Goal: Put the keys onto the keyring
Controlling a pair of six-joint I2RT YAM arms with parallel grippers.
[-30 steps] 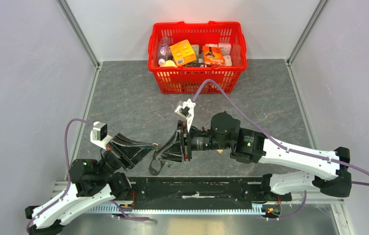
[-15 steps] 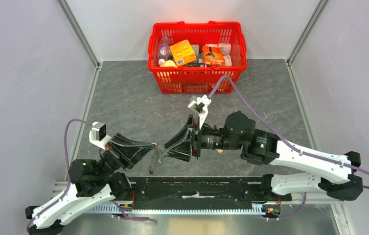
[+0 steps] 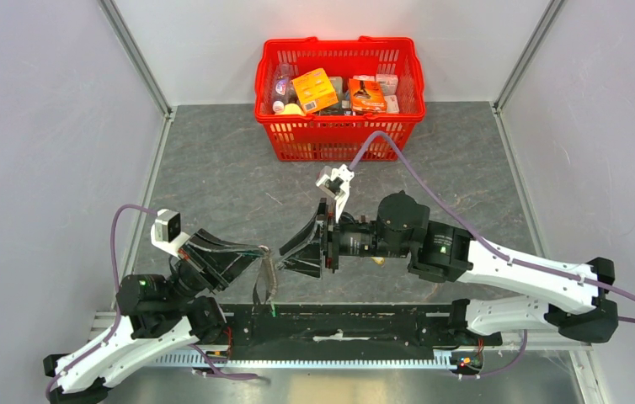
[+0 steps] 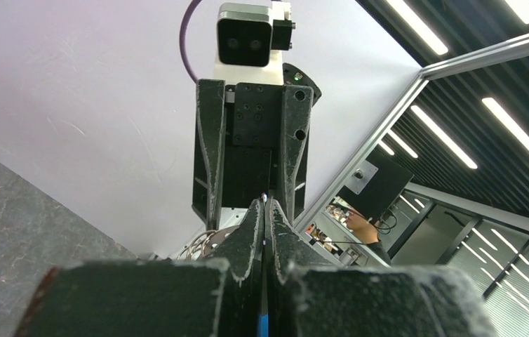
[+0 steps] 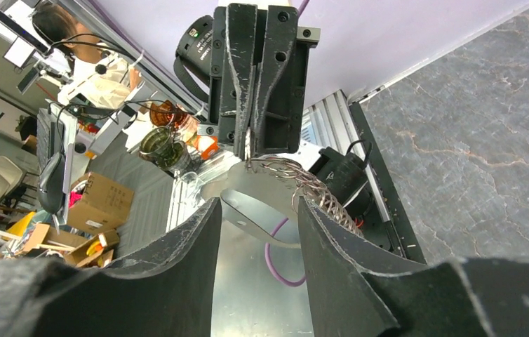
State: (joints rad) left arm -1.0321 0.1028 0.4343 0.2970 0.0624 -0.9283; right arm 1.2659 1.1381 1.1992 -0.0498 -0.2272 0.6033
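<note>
Keyring [image 5: 284,170]: held up off the table at the tips of my left pincer [image 5: 248,149], which is closed tight on the metal end. Ring or chain link in the pinch, can't tell which. From the pinch a short twisted chain [image 5: 321,203] trails off to one side, and the grey-beige strap loop [image 5: 248,202] hangs w/ it, a pale oval in the right wrist view. Top view: the whole thing dangles as a thin line, long axis running from the pinch toward the near edge of the table, its lower end showing against the black base rail [image 3: 339,324]. Position: btwn the two arms, a bit left of table centre, close to the near edge. My right pincer [image 3: 284,258] faces the left one head-on, fingers [image 5: 184,246] apart, nothing clamped. Its tips are just beside the keyring, and the strap loop shows through the gap btwn them. Contact w/ the strap: can't tell. Keys: too small to make out in any view. Surface: dark grey mat [image 3: 213,168] w/ pale marbled veining. Red basket [image 3: 339,139] at the far edge, well apart from both pincers, packed w/ small boxes and packets, orange ones on top. Room: pale walls [image 3: 45,126] on three sides, aluminium frame posts [image 3: 133,55] at the far corners. Purple cable [image 3: 415,168] arcs off the right wrist. Wrist views look past the enclosure: ceiling strip lights [image 4: 521,137], a person [image 5: 100,67] at a desk, cardboard boxes [image 5: 97,203] on the floor.
</note>
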